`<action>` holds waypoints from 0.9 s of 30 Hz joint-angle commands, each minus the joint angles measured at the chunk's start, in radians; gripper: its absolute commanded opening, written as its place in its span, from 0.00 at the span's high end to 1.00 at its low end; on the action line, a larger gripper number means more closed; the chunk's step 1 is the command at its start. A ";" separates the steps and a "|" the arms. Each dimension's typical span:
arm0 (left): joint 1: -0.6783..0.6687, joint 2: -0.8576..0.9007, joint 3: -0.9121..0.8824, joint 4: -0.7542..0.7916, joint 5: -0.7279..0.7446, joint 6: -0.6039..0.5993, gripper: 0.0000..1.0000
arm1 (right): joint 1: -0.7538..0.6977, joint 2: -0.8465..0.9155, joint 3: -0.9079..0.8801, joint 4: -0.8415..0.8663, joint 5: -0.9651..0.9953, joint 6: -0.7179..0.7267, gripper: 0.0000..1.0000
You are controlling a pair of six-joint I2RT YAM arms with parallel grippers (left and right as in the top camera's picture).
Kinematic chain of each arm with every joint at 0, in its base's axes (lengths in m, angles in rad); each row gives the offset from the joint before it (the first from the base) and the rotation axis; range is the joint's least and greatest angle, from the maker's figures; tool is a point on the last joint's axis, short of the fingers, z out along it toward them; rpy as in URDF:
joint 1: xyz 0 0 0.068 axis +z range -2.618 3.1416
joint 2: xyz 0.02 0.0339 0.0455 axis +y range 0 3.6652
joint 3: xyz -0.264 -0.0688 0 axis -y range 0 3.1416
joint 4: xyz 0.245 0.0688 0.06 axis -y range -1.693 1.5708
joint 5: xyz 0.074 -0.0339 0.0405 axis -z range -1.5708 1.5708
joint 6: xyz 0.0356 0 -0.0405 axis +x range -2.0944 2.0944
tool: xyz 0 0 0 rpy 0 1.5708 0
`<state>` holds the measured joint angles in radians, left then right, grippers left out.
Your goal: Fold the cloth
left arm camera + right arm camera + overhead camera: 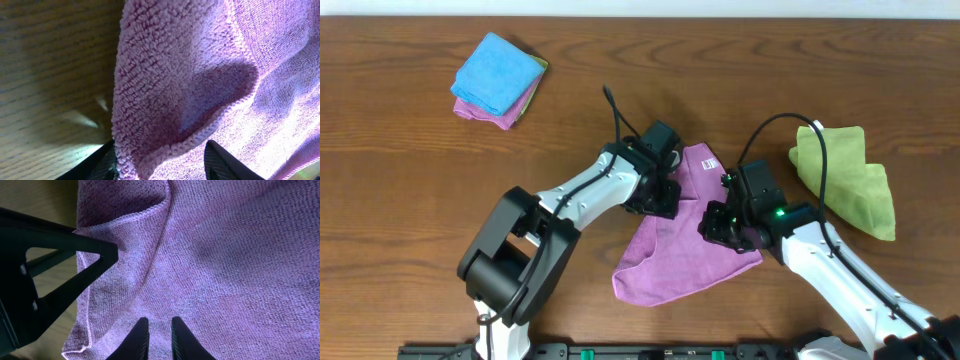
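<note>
Your left gripper (159, 156) is straddling a doubled edge of the cloth (670, 255), jaws apart, probably readying a lift for folding. Your right gripper (157, 332) is hovering above the cloth where it is lying rumpled on the table (410, 200).

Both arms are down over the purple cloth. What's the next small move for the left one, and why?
Probably close the left fingers: they stand apart astride a folded edge of the cloth, not yet pinching it. The right fingers are slightly apart above the cloth, so lifting waits on the left.
</note>
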<state>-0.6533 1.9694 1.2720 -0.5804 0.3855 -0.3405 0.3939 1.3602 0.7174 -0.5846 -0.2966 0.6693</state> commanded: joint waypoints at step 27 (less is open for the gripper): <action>0.013 -0.003 0.084 -0.092 -0.052 0.027 0.46 | -0.009 -0.008 -0.005 0.005 -0.006 -0.024 0.83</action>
<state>-0.6453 1.9694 1.3293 -0.6582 0.3511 -0.3328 0.3939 1.3602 0.7174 -0.5823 -0.2970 0.6617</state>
